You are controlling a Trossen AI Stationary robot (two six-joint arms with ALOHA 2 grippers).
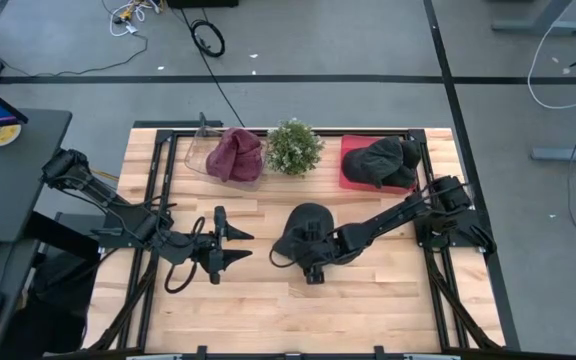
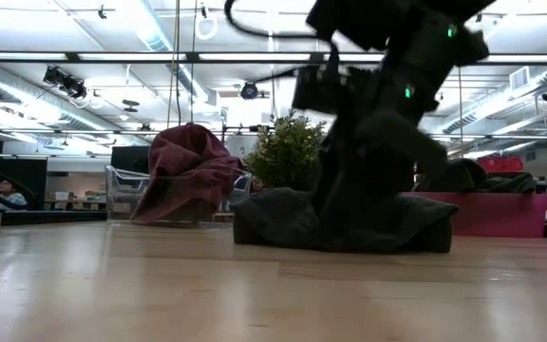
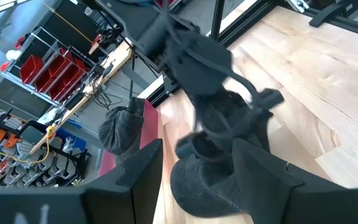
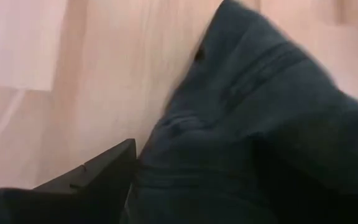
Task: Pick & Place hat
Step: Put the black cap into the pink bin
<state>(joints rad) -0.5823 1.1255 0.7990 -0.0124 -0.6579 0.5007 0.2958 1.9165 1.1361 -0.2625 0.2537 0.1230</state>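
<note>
Directly under the right gripper [image 1: 311,262] lies the dark hat [image 1: 306,228], flat on the bare wood of the table [image 1: 388,300], mid-table. Low view shows the hat [image 2: 283,223] slumped as a soft heap w/ the arm's wrist standing over its centre. Right wrist view: one dark finger [image 4: 98,171] sits just beside the fabric edge, touching or nearly so, w/ the hat [image 4: 266,124] filling the right and lower middle of the view. Fingers look spread, released, nothing pinched between them.

Beyond the right gripper, at the table's far edge: red tray [image 1: 352,170] w/ more dark hats [image 1: 383,160] piled in it, a small plant [image 1: 294,147] next along, then a clear bin [image 1: 200,160] holding a maroon hat [image 1: 235,155].

Left gripper [image 1: 230,250] waits off to the hat's side, apart from it, jaws part-spread and empty; its wrist view looks straight at the right arm and hat [image 3: 204,180].

Step in hand, by my read: either hat just set down, or about to be grabbed. Can't tell which from this alone. Fabric lies loose w/ no tension, so no grip now.

Next move, if a pick: drop fingers astride a fold, close on cloth not wood, lift straight up. Soft fabric may slip or bunch, so needs a deep bite. If a place: lift clear w/o snagging the brim.
</note>
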